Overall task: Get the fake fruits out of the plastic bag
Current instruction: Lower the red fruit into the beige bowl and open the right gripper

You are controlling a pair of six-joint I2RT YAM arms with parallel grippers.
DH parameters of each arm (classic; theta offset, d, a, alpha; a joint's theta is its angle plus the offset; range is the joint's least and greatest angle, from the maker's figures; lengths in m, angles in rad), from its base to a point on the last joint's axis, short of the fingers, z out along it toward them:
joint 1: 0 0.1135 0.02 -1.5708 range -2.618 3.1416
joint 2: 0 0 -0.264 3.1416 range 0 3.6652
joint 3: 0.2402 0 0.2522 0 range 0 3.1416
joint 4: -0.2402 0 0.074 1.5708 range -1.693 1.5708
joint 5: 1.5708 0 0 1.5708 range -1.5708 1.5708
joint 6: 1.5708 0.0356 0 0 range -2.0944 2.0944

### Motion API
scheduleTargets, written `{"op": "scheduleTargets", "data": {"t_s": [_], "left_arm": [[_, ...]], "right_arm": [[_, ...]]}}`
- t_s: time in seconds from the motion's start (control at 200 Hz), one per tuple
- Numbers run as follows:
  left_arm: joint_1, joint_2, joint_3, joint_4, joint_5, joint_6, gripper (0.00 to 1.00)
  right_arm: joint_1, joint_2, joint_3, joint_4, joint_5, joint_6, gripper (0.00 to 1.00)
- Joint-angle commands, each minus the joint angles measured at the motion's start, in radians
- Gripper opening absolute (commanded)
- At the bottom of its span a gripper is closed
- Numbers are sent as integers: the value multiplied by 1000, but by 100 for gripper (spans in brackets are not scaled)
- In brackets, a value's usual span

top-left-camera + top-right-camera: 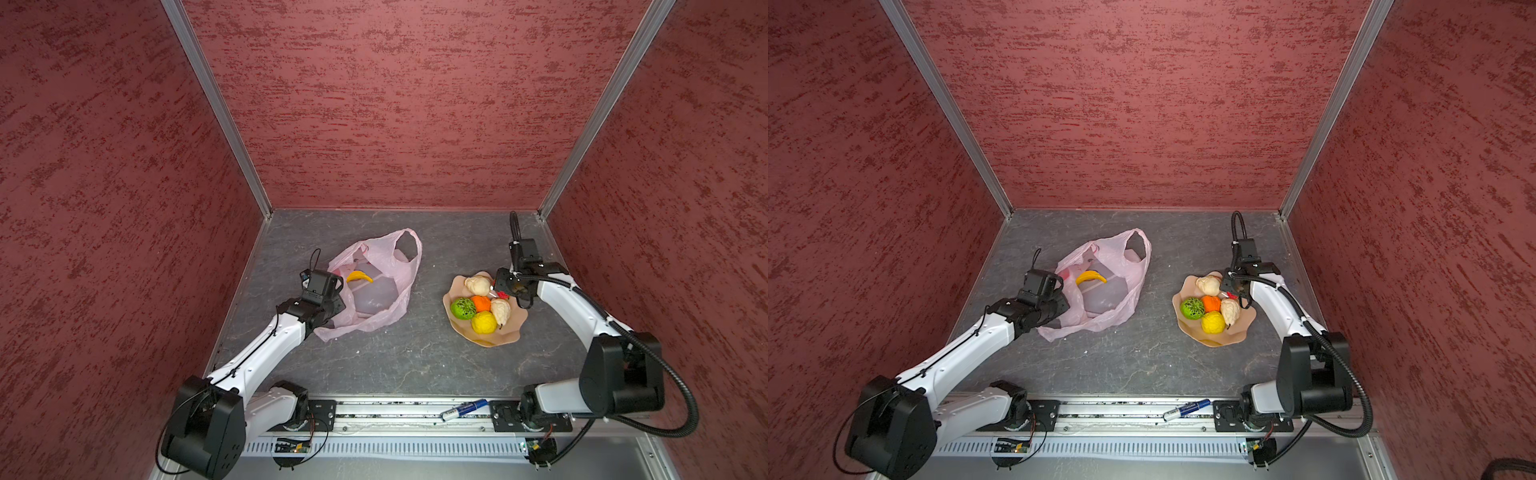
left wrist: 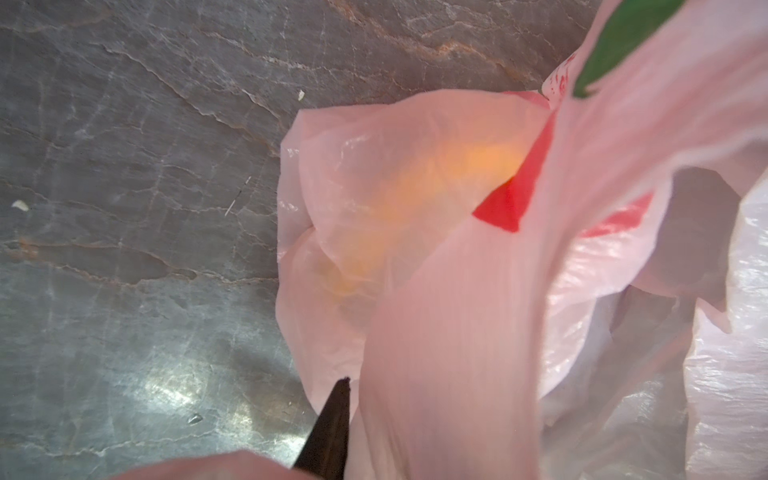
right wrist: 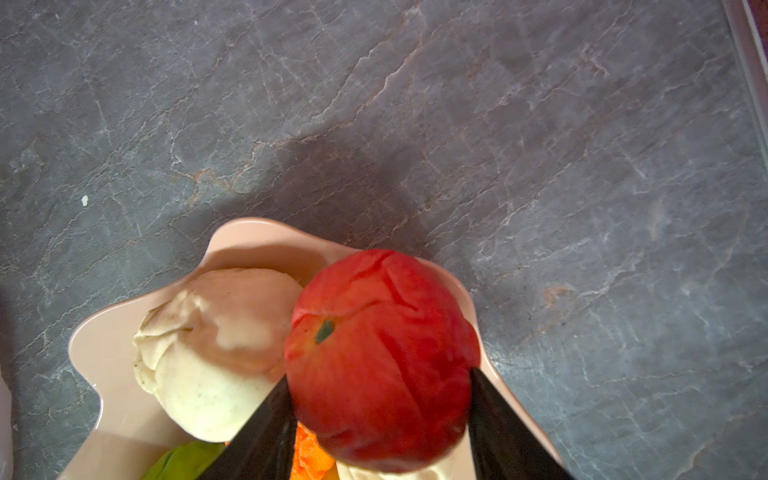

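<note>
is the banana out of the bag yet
No, the yellow banana lies inside the open mouth of the plastic bag in a top view.

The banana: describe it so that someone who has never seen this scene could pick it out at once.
On the grey table, left of the peach bowl, lies a pale pink plastic bag with its mouth open. The banana lies inside that mouth. It is the only curved fruit and the only one seen in the bag; the yellow lemon in the bowl is round.
</note>
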Motion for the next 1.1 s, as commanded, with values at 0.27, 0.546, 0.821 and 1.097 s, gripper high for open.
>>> {"op": "scheduleTargets", "data": {"t_s": [0.27,0.546,0.821,1.097], "left_arm": [[-4,-18,7,-3,-22,1,27],[-3,-27,0,2,-27,4,27],[-3,-25,7,6,-26,11,27],[-3,-33,16,-18,-31,23,23]], "right_arm": [[-6,-29,-11,17,-24,-3,67],[-6,-52,-10,12,-38,1,69],[-2,-106,9,-16,-49,7,69],[163,-167,128,-43,-32,30,66]]}}
